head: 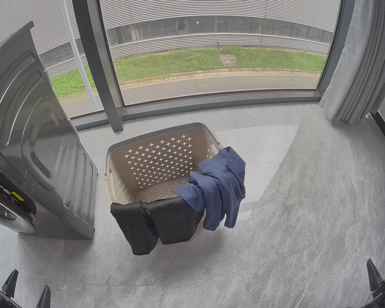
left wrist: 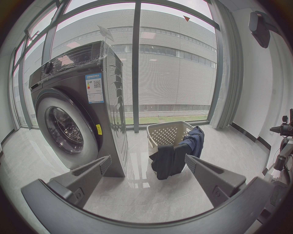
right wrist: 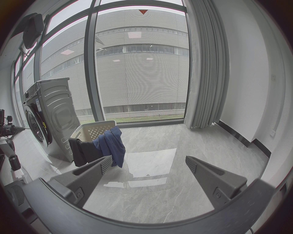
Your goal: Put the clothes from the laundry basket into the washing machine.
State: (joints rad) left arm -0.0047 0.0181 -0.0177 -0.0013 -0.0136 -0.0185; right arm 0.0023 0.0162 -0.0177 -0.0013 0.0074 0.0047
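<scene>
Well, both arms sit low at the near edge, the left gripper [head: 26, 292] and the right gripper [head: 383, 265] each with fingers spread apart and holding nothing. Farther out on the floor [head: 311, 207] stands the laundry basket [head: 158, 134], open upward, its long side running left to right. A black garment [head: 161, 222] drapes over its near rim and a blue garment [head: 221, 185] over the near right corner. The washing machine [head: 41, 141] stands just left of the basket, its side panel towards it. A window [head: 218, 42] and a curtain [head: 361, 62] lie beyond.
</scene>
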